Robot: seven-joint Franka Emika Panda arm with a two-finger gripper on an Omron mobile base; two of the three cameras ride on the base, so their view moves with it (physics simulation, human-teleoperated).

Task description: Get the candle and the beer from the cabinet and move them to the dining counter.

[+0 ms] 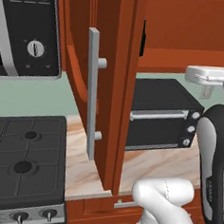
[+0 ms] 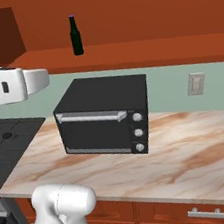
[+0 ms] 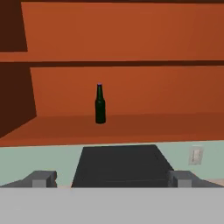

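On the lowest shelf of the open cabinet (image 2: pixel 125 51), the beer (image 2: pixel 75 36) stands upright and alone, above and a little behind the black toaster oven (image 2: pixel 104 116). You have the gripper (image 3: pixel 111 178) spread as wide as it goes, holding nothing, aimed level at the bottle from well out in front. Expect rigid, smooth glass: probably slippery, breakable, and top-heavy enough to tip if you nudge the long neck. Take it around the wide lower body, jaws either side, rather than near the purple cap. Room on the shelf looks generous left and right of the bottle. Mind the shelf's front lip below and the upper shelf (image 3: pixel 122 64) overhead as you reach in. The swung-out door (image 1: pixel 111 85) with its bar handle (image 1: pixel 90 93) stands close on the arm's left; the oven top sits beneath your path.
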